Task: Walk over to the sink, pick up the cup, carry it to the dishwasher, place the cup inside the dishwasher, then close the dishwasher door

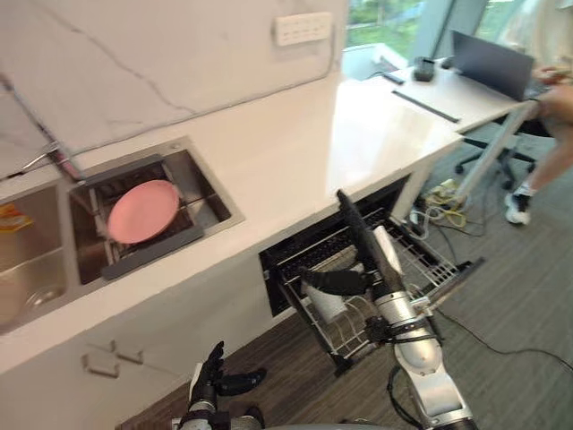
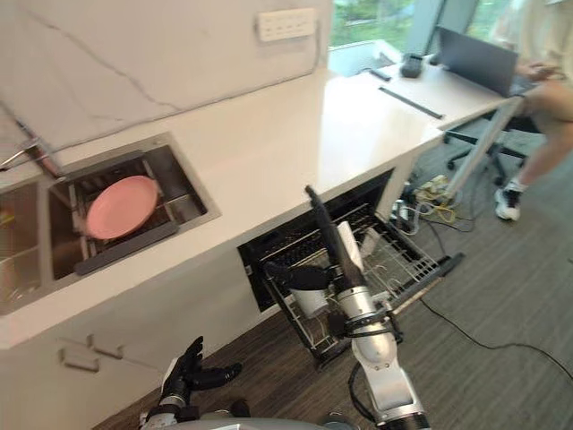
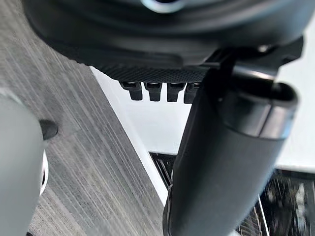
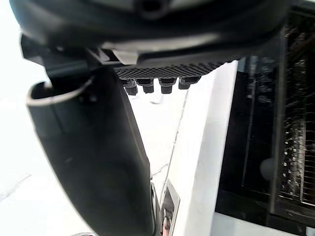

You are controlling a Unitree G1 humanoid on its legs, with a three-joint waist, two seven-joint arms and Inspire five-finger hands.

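A white cup (image 1: 328, 305) stands in the front left corner of the pulled-out wire rack (image 1: 407, 260) of the dishwasher (image 1: 304, 251) under the counter. My right hand (image 1: 367, 246) hovers over the rack with straight fingers pointing up and away. Its thumb (image 1: 336, 279) stretches sideways just above the cup's rim; whether it touches the cup I cannot tell. In the right wrist view the thumb (image 4: 93, 157) and straight fingertips (image 4: 157, 84) hold nothing. My left hand (image 1: 213, 374) hangs low by the cabinet front, fingers relaxed and empty.
A pink plate (image 1: 143, 210) lies on a rack in the sink (image 1: 210, 193) at the left. The white counter (image 1: 358, 125) runs to a desk with a laptop (image 1: 488, 61), where a person (image 1: 551, 98) sits. Cables (image 1: 443, 202) lie on the floor by an office chair.
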